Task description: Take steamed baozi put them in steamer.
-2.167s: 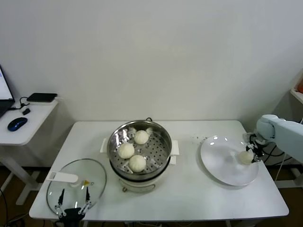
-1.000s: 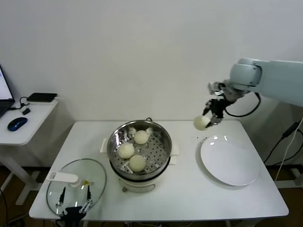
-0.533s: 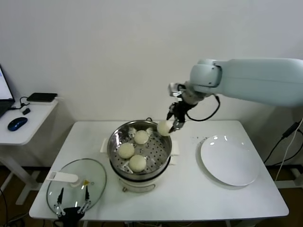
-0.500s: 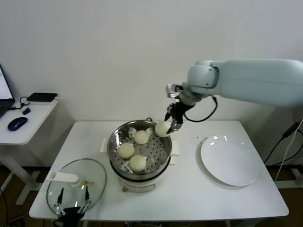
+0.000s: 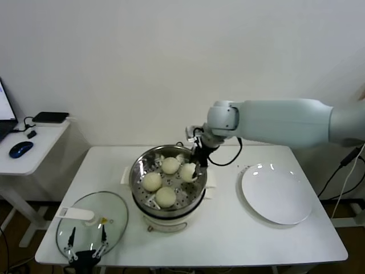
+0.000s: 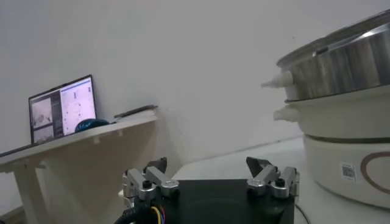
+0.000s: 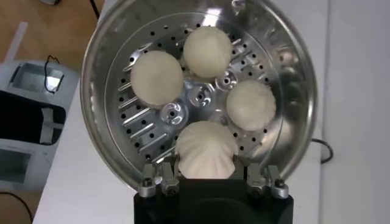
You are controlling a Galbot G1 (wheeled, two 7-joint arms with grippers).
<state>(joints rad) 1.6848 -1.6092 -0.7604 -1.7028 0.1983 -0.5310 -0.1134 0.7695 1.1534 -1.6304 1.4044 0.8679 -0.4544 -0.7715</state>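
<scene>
The white table (image 5: 251, 240) is taken up at its middle by the steamer (image 5: 199, 184), a shiny perforated steel basket seated on a white pot base; everything else is placed from it. To the steamer's right, well apart, a white plate (image 5: 276, 197) is laid flat. At the table's front left corner, near the steamer, a glass lid (image 5: 94, 220) with a white handle is seen lying. The right gripper (image 5: 194, 165) is reached in over the steamer's right rim, and its jaws are clamped on a steamed baozi (image 7: 206, 149) held low inside the basket. Three more baozi are resting on the perforated floor: one at the back (image 5: 170, 165), one at the left (image 5: 151, 181) and one at the front (image 5: 166, 196). The left gripper (image 6: 210, 181) is parked with its fingers over the glass lid, at the table's front left, with its jaws held apart and nothing between them.
</scene>
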